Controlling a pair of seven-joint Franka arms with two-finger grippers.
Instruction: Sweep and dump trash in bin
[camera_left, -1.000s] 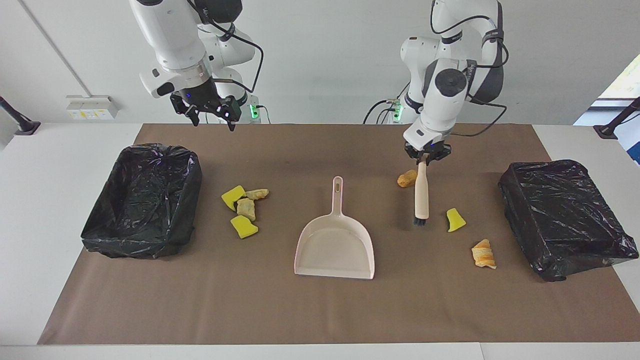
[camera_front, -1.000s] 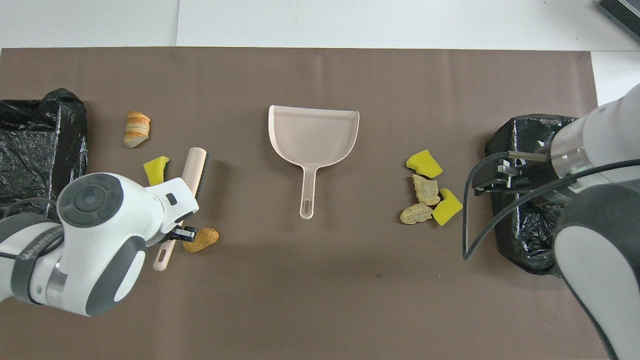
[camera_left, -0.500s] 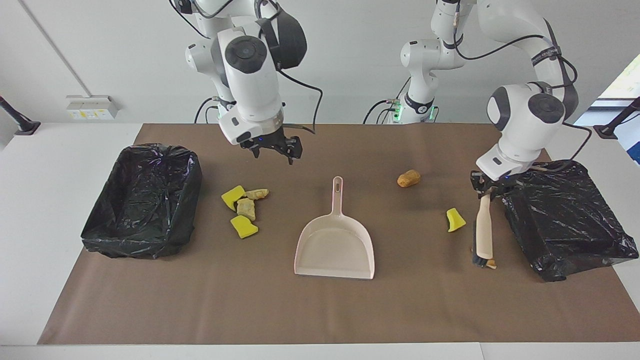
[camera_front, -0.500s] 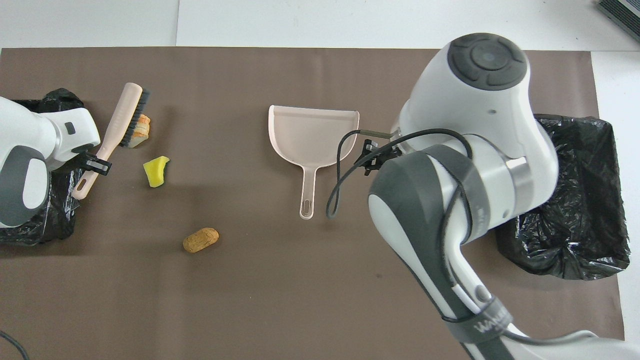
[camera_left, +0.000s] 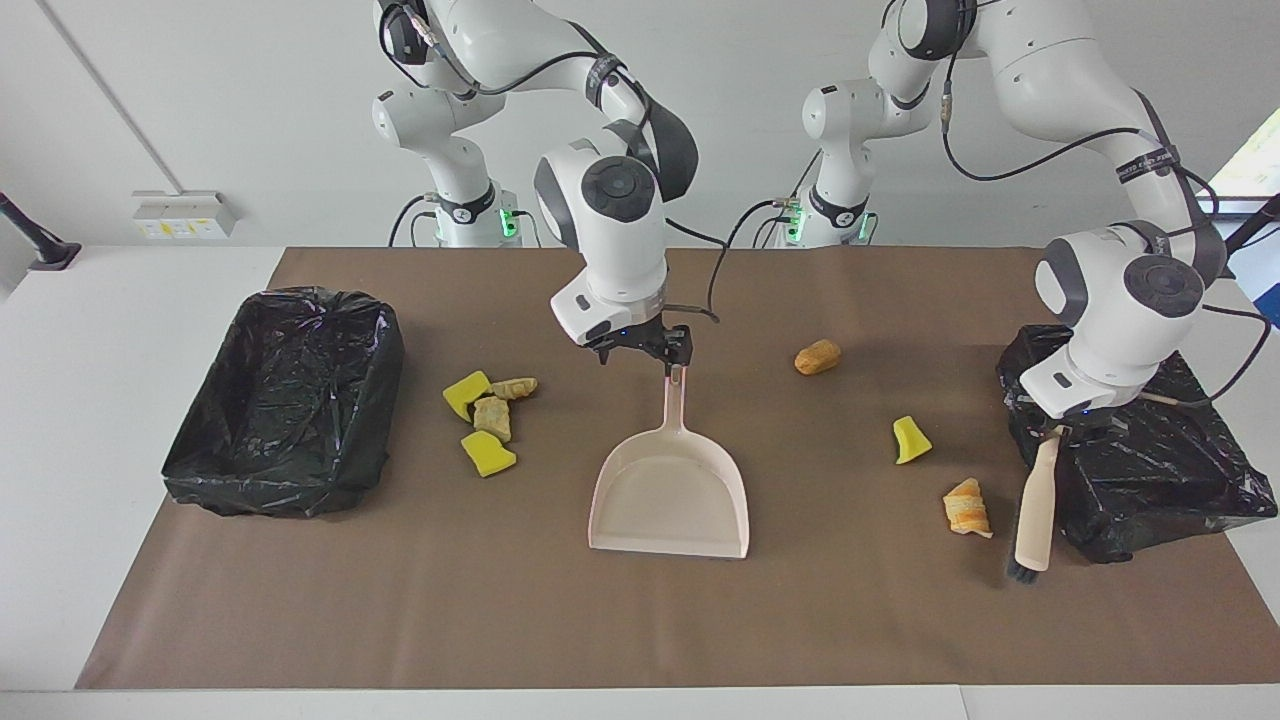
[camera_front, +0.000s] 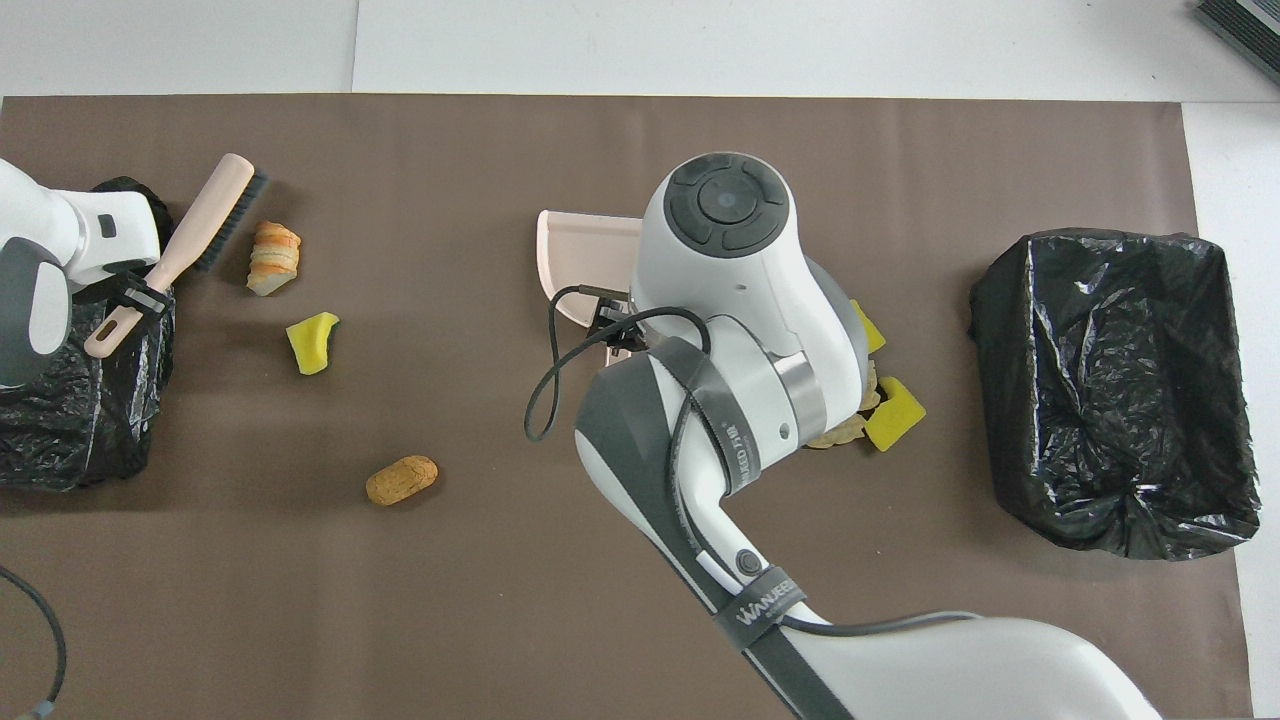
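Observation:
My left gripper (camera_left: 1052, 428) is shut on the handle of a beige brush (camera_left: 1036, 500), (camera_front: 205, 215). The brush hangs bristles-down by the corner of the black-bagged bin (camera_left: 1150, 470) at the left arm's end. Trash near it: a striped tan chunk (camera_left: 967, 507), a yellow wedge (camera_left: 910, 440) and a brown chunk (camera_left: 817, 356). My right gripper (camera_left: 648, 352) stands open just over the handle end of the pink dustpan (camera_left: 670, 490), which lies flat mid-table. Several more scraps, yellow (camera_left: 487, 455) and tan (camera_left: 492, 415), lie between the dustpan and the other bin (camera_left: 375, 350).
Both bins stand on a brown mat (camera_left: 500, 600) that covers most of the white table. In the overhead view my right arm (camera_front: 720, 300) hides most of the dustpan and part of the scrap cluster beside it.
My right gripper has come down from above the scrap cluster to the dustpan's handle end. My left gripper has carried the brush off the striped chunk, closer to the bin's corner.

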